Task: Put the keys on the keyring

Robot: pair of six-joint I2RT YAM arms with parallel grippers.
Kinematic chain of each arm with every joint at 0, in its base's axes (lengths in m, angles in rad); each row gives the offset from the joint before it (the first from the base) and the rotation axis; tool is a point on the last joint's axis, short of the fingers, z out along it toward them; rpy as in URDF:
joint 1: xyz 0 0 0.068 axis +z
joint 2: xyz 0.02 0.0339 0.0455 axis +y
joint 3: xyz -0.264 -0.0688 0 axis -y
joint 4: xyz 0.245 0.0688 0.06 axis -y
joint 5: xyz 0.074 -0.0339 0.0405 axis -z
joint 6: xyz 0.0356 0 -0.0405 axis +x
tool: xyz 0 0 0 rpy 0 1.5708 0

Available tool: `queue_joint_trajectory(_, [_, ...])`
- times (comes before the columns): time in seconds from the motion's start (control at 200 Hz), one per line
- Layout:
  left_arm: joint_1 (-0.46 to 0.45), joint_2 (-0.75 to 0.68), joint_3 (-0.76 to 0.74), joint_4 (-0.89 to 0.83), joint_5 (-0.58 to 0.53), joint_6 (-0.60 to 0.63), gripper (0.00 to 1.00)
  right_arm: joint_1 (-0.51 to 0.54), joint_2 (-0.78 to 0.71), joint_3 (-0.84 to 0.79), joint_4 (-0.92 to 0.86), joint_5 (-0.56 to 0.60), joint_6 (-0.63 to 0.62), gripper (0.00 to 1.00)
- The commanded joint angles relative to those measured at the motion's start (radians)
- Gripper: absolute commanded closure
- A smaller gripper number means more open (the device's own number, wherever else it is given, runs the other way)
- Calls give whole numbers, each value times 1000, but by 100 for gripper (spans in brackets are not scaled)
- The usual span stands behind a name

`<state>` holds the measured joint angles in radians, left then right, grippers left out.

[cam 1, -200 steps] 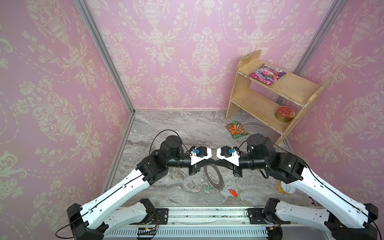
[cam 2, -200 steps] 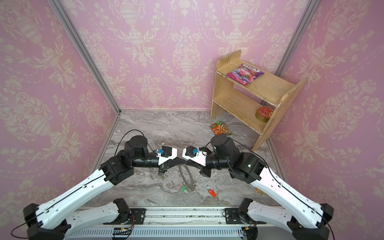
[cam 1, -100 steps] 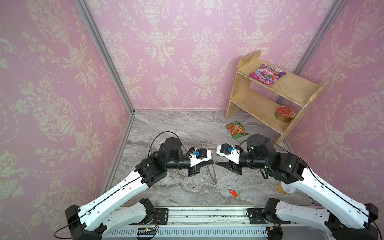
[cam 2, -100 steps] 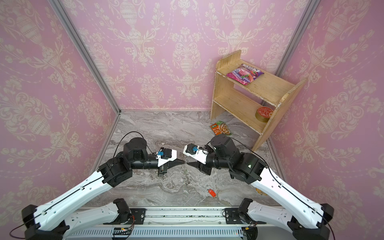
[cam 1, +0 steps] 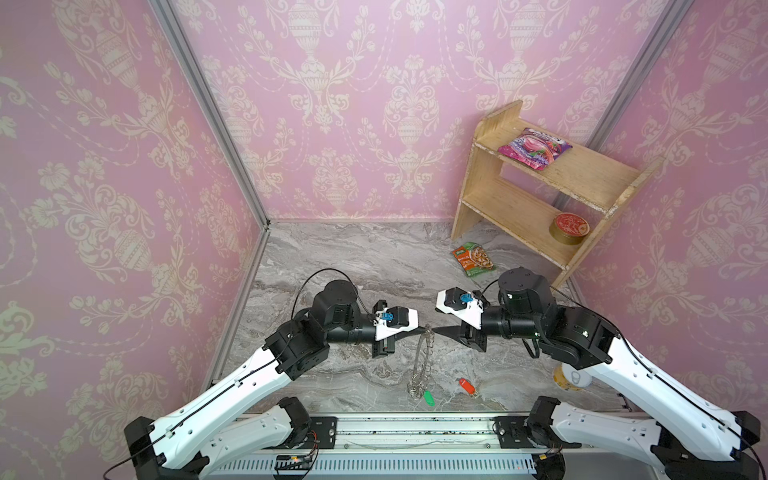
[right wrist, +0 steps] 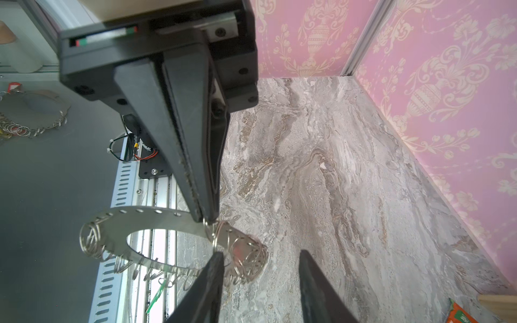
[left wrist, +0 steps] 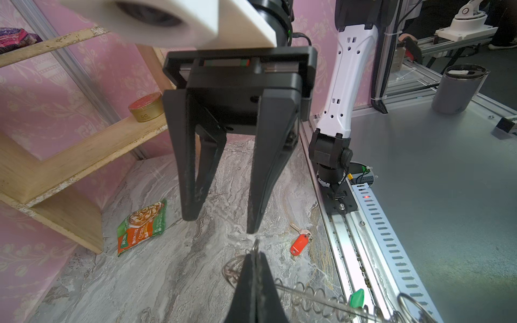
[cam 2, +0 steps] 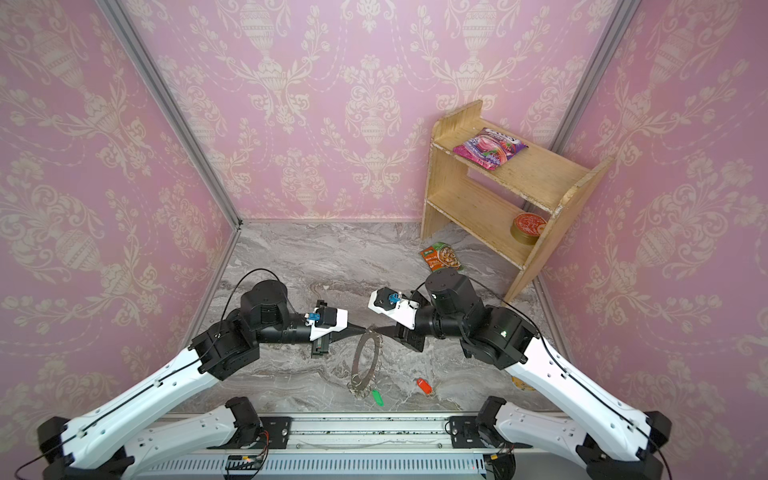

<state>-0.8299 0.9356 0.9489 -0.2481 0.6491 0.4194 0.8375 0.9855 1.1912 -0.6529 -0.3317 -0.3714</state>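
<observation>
We risk the hanging keyring (right wrist: 140, 214) swivelling or slipping, since our left gripper (right wrist: 203, 218) pinches only its rim while the right gripper (left wrist: 221, 225) stands spread beside it, red key (cam 1: 466, 386) lying on the table (cam 1: 353, 266).

The keyring (cam 2: 354, 365) is held up on edge, pinched at its 12 o'clock rim by the left gripper (cam 2: 360, 329). The right gripper (cam 2: 383, 331) is seen just beside that rim, at 1 o'clock (its jaws are viewed edge-on). A green-tagged key (cam 2: 377, 398) is found at the ring's 6 o'clock, by the lowest loops. A red-tagged key (cam 2: 423, 385) is laid apart on the marble table (cam 2: 291, 257) at 4 o'clock.
</observation>
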Motion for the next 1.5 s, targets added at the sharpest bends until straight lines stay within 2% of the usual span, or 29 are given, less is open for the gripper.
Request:
queue_joint_trajectory(0.0, [-8, -18, -1, 22, 30, 27, 100, -2, -43, -7, -31, -70, -14, 54])
queue_joint_trajectory(0.155, [-8, -14, 3, 34, 55, 20, 100, 0, -39, -72, 10, -87, 17, 55])
queue_joint_trajectory(0.435, [-8, 15, 30, 17, 99, 22, 100, 1, -30, -102, 119, -38, 20, 63])
queue_joint_trajectory(0.676, [-8, 16, 31, 20, 112, 15, 100, 13, -37, -102, 109, -99, 1, 67])
queue_joint_trajectory(0.881, [-8, 17, 37, 29, 137, -1, 100, 21, -7, -87, 77, -114, -9, 77])
queue_joint_trajectory(0.981, [-8, 19, 44, 26, 149, -10, 100, 23, 5, -75, 73, -110, -6, 91])
queue_joint_trajectory(1.096, [-8, 13, 47, 1, 146, 2, 100, 23, -6, -73, 86, -78, 14, 99])
queue_joint_trajectory(1.331, [-8, -14, 27, -53, 113, 48, 100, 12, -30, -60, 93, -92, 81, 100])
queue_joint_trajectory(1.496, [-8, -25, 16, -61, 123, 56, 100, -25, -24, -42, 109, -78, 181, 100])
